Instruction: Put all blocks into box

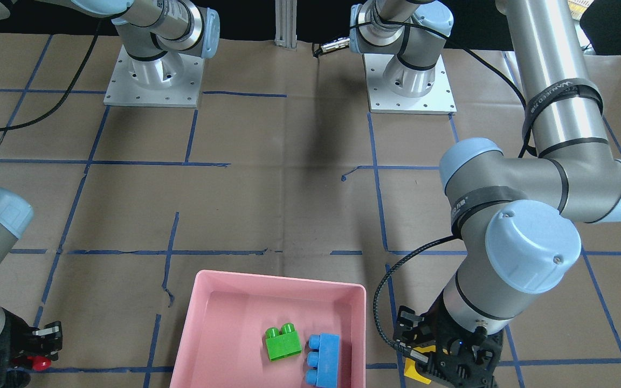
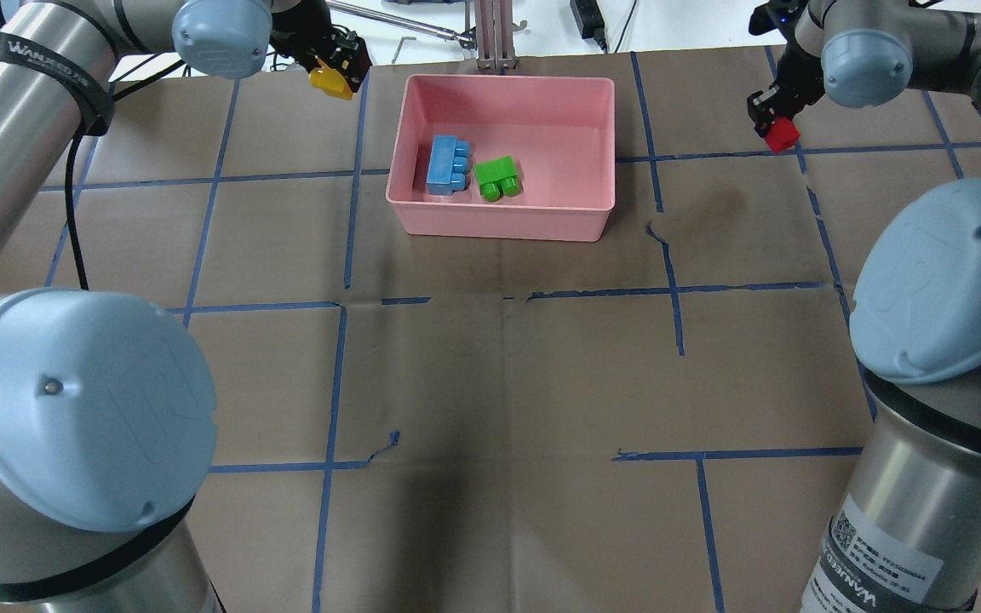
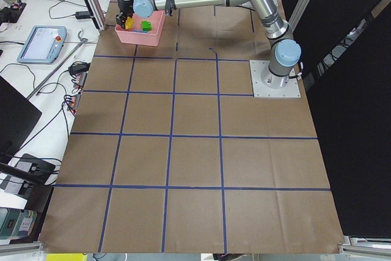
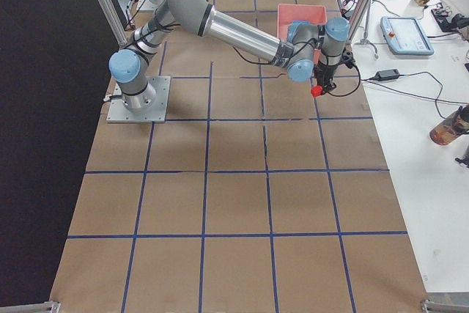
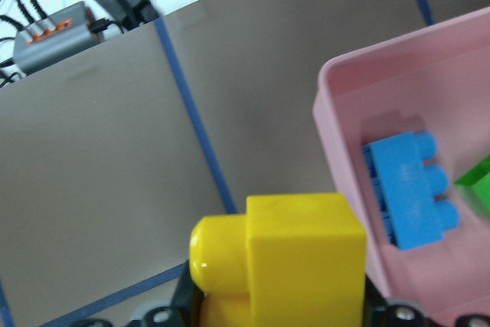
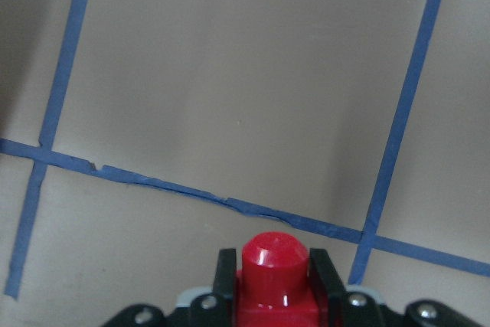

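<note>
Now my left gripper (image 2: 339,73) clamps the yellow block (image 2: 328,83) beside the box (image 2: 507,78), my right gripper (image 2: 773,124) clamps the red block (image 2: 783,135) farther off; next, I'd carry both over the rim.

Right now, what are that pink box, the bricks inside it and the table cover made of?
Pink box: looks like moulded plastic, smooth matte walls, rounded corners. Blue brick and green brick: probably hard plastic, faintly glossy, moulded studs. Table cover: seemingly brown paper, creased, with blue tape lines.
</note>
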